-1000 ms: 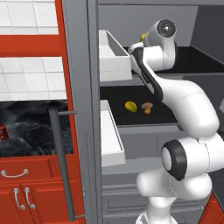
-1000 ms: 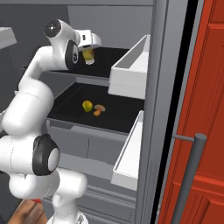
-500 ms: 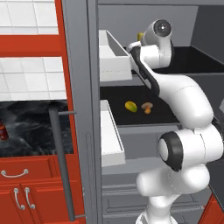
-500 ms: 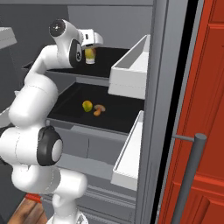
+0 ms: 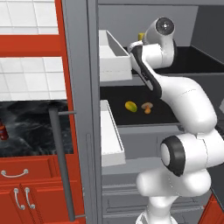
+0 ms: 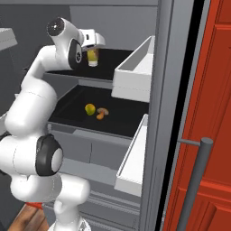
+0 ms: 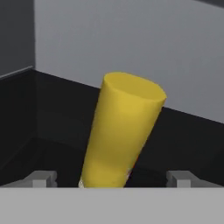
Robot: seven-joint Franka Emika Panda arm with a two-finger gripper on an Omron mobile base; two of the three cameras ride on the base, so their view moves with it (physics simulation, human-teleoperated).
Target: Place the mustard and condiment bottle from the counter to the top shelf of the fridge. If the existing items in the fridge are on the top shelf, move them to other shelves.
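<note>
Mustard [image 7: 122,131] stood on the black top shelf [image 6: 119,56] of the fridge [image 5: 78,87], long axis near vertical and leaning slightly in the hand view. Gripper [image 6: 92,50] jaws were spread wide, one on either side of the smooth yellow cylinder, neither clearly touching it. One shelf lower lay the small oval yellow-green fruit [image 5: 131,106] beside the orange-tan mushroom-shaped piece [image 5: 147,107]. Red condiment bottle [image 5: 2,131] remained on the black marble surface [image 5: 30,131], well apart at far left.
</note>
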